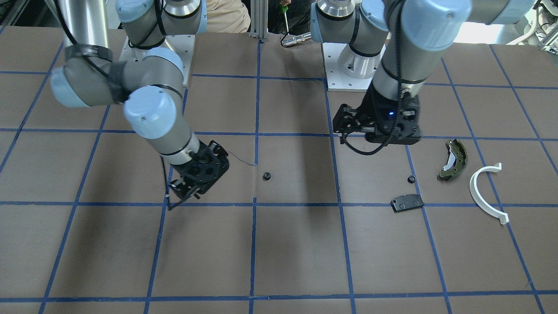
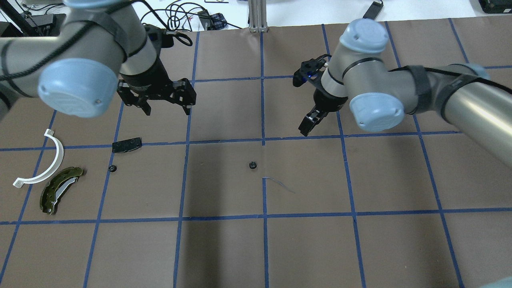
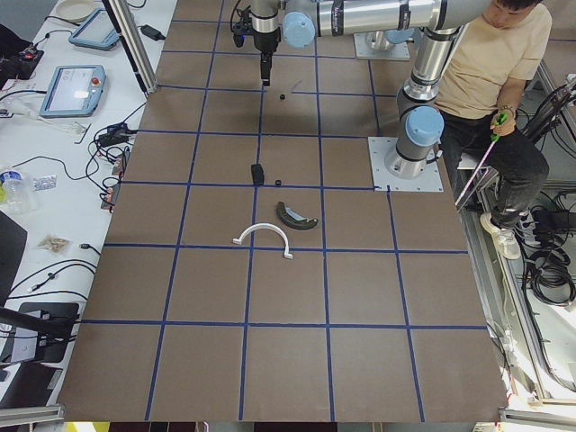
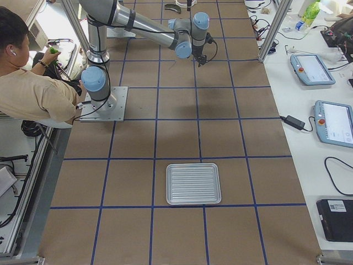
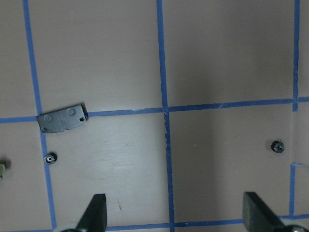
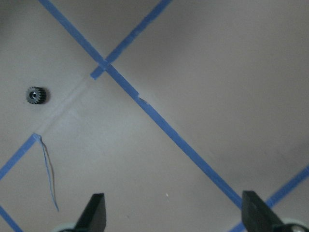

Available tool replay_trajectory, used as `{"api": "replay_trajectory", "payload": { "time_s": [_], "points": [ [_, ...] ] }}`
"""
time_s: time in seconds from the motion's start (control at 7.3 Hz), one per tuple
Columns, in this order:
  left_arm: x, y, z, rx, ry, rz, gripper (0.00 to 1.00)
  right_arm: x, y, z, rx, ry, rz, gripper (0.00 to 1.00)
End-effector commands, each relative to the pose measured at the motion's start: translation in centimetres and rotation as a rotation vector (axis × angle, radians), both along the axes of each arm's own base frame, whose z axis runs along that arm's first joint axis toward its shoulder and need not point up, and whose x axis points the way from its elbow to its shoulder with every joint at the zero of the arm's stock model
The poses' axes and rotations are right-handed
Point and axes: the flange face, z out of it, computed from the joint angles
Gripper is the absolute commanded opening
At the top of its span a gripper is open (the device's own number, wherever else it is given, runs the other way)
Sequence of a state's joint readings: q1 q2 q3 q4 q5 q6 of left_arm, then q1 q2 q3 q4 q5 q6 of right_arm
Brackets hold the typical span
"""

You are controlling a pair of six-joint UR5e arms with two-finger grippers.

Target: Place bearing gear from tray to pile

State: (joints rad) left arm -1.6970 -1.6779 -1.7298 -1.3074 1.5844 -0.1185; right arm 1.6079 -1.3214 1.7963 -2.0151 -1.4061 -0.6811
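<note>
Two small black bearing gears lie on the table. One [image 2: 252, 164] is near the middle and also shows in the right wrist view [image 6: 35, 95]. The other [image 2: 113, 168] lies beside the pile: a flat black plate [image 2: 127, 145], an olive-green brake shoe [image 2: 60, 190] and a white half-ring [image 2: 44, 164]. My left gripper [image 2: 168, 112] is open and empty, above the table just beyond the plate [image 5: 63, 117]. My right gripper [image 2: 308, 126] is open and empty, beyond and to the right of the middle gear. The tray [image 4: 193, 183] shows only in the exterior right view, far from both grippers.
Brown table surface with a grid of blue tape lines [image 2: 263, 140]. A loose strand of tape [image 2: 280, 184] curls near the middle gear. An operator [image 3: 504, 63] sits behind the robot bases. Tablets and cables lie on the side benches.
</note>
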Motion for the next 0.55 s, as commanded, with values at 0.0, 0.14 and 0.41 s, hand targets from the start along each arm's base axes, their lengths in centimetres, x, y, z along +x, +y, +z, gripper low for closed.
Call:
{"api": "replay_trajectory", "payload": {
  "time_s": [0.0, 0.14, 0.41],
  "points": [
    [-6.1, 3.3, -9.4, 0.018, 0.000, 0.075, 1.00, -5.2, 1.2, 5.5, 0.091, 0.074, -0.321, 1.00],
    [-7.4, 3.8, -13.0, 0.085, 0.019, 0.063, 1.00, -6.3, 2.2, 8.0, 0.116, 0.125, -0.483, 1.00],
    [-11.3, 4.2, -17.6, 0.092, 0.030, 0.139, 1.00, -6.8, 3.2, 12.5, 0.143, 0.166, -0.681, 1.00]
  ]
}}
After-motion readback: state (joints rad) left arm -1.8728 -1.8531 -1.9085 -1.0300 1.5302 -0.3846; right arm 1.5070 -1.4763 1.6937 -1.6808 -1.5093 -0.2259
